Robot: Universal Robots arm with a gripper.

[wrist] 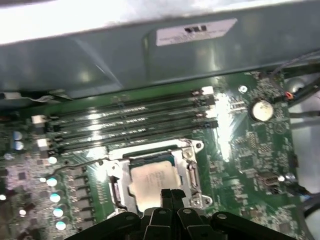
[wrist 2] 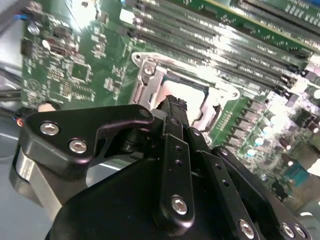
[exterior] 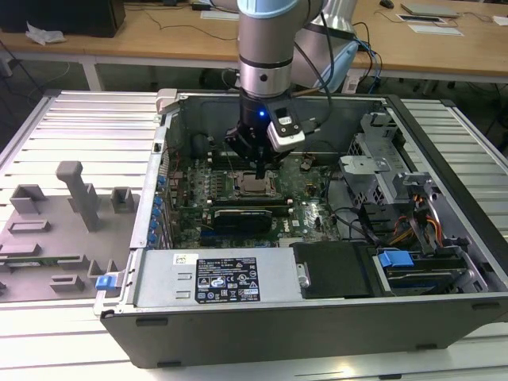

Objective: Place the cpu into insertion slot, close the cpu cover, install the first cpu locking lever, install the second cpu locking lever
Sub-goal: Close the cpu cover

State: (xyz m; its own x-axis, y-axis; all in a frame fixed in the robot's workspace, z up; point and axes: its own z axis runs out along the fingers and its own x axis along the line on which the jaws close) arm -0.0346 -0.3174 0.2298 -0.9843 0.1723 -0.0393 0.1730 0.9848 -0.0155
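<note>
Pincer (wrist: 170, 193) narrow, fingers together and empty, tips over the cpu (wrist: 149, 181), which sits framed by the lowered cpu cover (wrist: 193, 174); contact unclear.

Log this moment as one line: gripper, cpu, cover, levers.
gripper: shut, empty, over cpu edge | cpu: seated in insertion slot | cpu cover: down around cpu | levers: cannot tell

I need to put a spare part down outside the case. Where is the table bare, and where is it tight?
Bare: ribbed table beyond the grey fixtures, on the exterior view's left of the case; also the strip on its right. Crowded: the fixtures' patch, the board around the hand above the cpu, and the cabled drive bay.
</note>
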